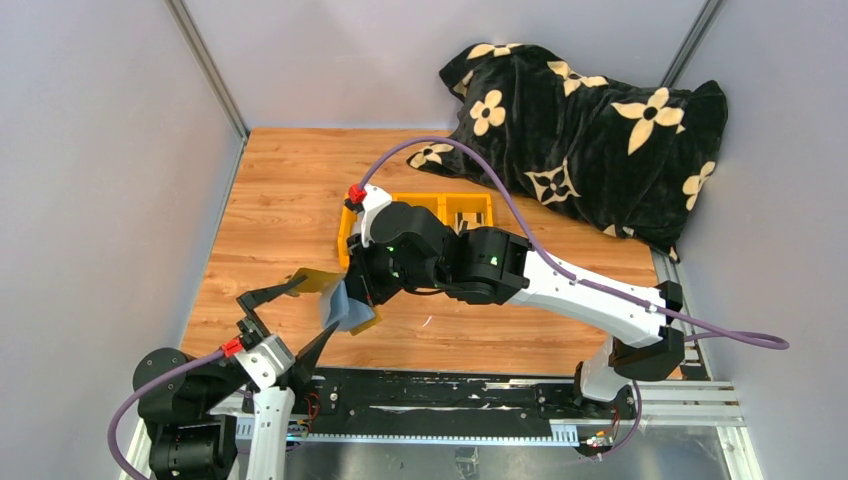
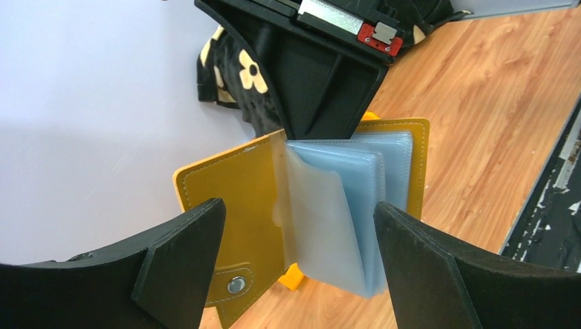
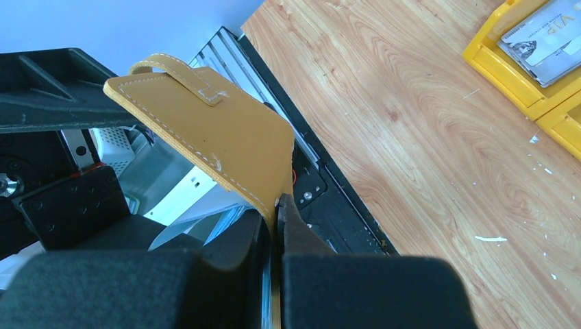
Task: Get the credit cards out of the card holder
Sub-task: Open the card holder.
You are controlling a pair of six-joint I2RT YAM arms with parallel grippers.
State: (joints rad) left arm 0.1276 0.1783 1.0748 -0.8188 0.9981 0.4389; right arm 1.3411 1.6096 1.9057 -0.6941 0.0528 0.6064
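Note:
The card holder (image 1: 345,308) is a mustard-yellow wallet, held open in the air above the table's near left part. My right gripper (image 3: 277,209) is shut on its yellow cover (image 3: 212,130) near the spine. In the left wrist view the cover (image 2: 233,185) hangs left and the pale blue sleeves (image 2: 342,205) fan right. My left gripper (image 2: 301,274) is open, a finger on each side of the wallet, touching nothing. Pale grey credit cards (image 3: 541,38) lie in the yellow tray (image 3: 500,65). I cannot tell whether cards are in the sleeves.
The yellow three-compartment tray (image 1: 478,200) stands mid-table behind the right arm. A black cloth with cream flowers (image 1: 590,120) fills the back right. A black rail (image 1: 440,395) runs along the near edge. Grey walls close in left and right.

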